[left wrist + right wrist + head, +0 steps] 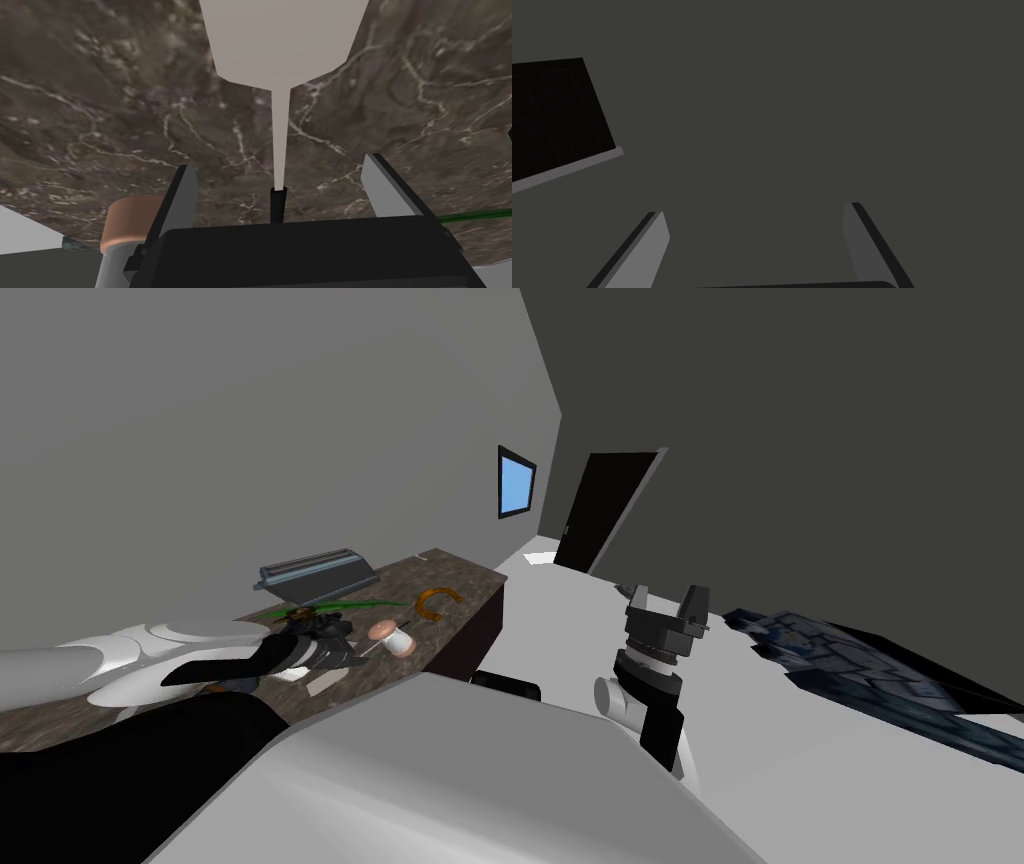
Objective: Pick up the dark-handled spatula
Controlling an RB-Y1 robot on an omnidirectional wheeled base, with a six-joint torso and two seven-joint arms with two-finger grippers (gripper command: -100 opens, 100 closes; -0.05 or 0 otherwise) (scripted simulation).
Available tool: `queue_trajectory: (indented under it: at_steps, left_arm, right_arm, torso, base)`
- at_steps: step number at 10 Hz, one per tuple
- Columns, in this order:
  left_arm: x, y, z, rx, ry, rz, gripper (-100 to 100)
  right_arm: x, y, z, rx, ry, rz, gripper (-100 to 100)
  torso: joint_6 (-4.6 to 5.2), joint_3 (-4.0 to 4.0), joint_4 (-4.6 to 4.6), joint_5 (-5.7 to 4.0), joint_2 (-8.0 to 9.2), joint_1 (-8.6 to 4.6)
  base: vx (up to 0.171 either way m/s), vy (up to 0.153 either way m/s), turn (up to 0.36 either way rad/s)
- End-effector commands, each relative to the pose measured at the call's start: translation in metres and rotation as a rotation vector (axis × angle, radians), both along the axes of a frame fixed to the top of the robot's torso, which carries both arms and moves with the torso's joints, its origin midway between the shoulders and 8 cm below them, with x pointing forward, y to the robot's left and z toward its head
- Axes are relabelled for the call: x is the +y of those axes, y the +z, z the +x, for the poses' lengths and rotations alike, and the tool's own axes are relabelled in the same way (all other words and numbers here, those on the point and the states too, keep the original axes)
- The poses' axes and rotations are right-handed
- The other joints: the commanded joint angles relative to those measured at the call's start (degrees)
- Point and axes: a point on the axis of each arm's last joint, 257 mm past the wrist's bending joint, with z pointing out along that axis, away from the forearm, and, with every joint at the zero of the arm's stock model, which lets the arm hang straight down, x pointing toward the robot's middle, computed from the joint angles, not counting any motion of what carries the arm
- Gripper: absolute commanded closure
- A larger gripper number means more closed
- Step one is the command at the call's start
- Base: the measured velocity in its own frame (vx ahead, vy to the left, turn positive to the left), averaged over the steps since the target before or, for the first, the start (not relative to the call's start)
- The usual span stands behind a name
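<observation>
From the head, the left arm (150, 653) stretches over a brown marbled bench (455, 578). At the left wrist, the left hand (280, 165) is spread above the bench. The spatula (282, 45) lies flat, its dark handle between the fingers, touching neither, its pale blade beyond their tips. A pinkish spool (131, 220) sits beside one finger. At the right wrist, the right hand (757, 207) is spread too.
</observation>
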Motion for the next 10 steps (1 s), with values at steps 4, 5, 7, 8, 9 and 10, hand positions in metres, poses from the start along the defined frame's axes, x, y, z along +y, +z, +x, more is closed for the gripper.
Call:
queue_trajectory:
  at_steps: [4,5,7,8,9,10]
  left_arm:
    - [0.002,-0.012,-0.018,0.003,0.028,0.0,-100]
    - [0.002,-0.017,-0.024,0.003,0.039,0.0,-100]
    - [0.002,-0.018,-0.026,0.003,0.043,-0.001,-100]
    - [0.002,-0.018,-0.027,0.003,0.043,0.0,100]
    - [0.002,-0.018,-0.027,0.003,0.043,0.0,100]
    - [0.002,-0.018,-0.027,0.003,0.043,-0.001,100]
  right_arm:
    - [0.0,0.0,0.0,0.0,0.0,0.0,0]
    - [0.0,0.0,0.0,0.0,0.0,0.0,0]
    - [0.0,0.0,0.0,0.0,0.0,0.0,0]
    - [0.0,0.0,0.0,0.0,0.0,0.0,0]
    - [0.0,0.0,0.0,0.0,0.0,0.0,0]
    - [0.0,0.0,0.0,0.0,0.0,0.0,0]
  torso:
    - [0.0,0.07,0.03,0.01,0.11,0.01]
    - [-0.01,0.06,0.02,0.02,0.09,0.04]
    - [-0.01,0.06,0.02,0.02,0.1,0.06]
    - [-0.03,0.07,0.03,0.01,0.12,0.03]
    - [-0.03,0.08,0.04,0.0,0.14,0.01]
    - [-0.02,0.09,0.04,0.02,0.15,0.03]
  base:
    - [0.014,0.003,-0.07]
    - [0.021,0.01,-0.118]
    - [0.013,0.011,-0.061]
    - [0.0,0.0,0.0]
    - [0.0,0.0,0.0]
    - [0.0,0.0,0.0]
